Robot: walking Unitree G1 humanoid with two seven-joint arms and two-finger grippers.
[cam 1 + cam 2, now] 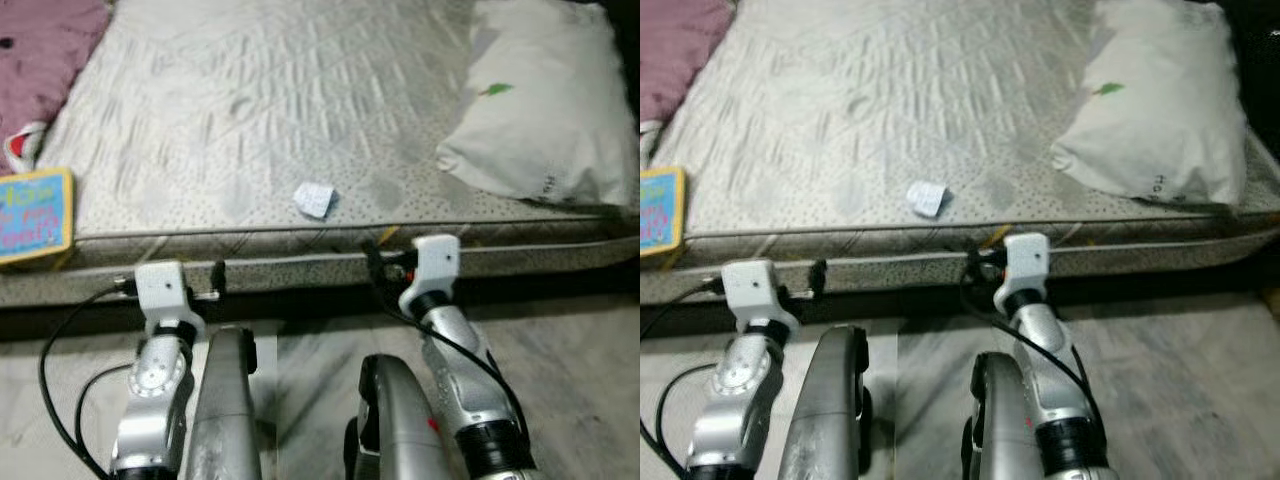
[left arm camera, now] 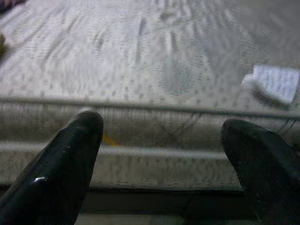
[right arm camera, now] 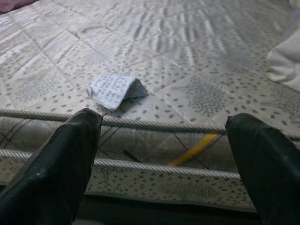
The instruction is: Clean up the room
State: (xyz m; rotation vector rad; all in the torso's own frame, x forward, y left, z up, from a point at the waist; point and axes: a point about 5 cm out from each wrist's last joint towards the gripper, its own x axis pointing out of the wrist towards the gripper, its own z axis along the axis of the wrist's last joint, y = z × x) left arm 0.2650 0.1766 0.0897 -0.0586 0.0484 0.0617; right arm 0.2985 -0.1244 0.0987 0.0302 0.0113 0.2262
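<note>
A small crumpled piece of white paper (image 1: 315, 199) lies on the grey quilted mattress (image 1: 230, 110), close to its front edge. My right gripper (image 3: 164, 140) is open and held low in front of the mattress side, with the paper (image 3: 115, 90) just beyond and slightly left of its fingers. My left gripper (image 2: 164, 140) is also open and empty, facing the mattress edge further left, with the paper (image 2: 274, 83) off to its right. Both silver arms reach forward from below in the eye views.
A white pillow (image 1: 545, 100) lies at the mattress's right end. A colourful book (image 1: 35, 215) sits at the front left corner, and a pink blanket (image 1: 40, 55) lies behind it. A thin yellow strip (image 3: 194, 150) shows on the mattress side. Grey floor (image 1: 570, 340) lies below.
</note>
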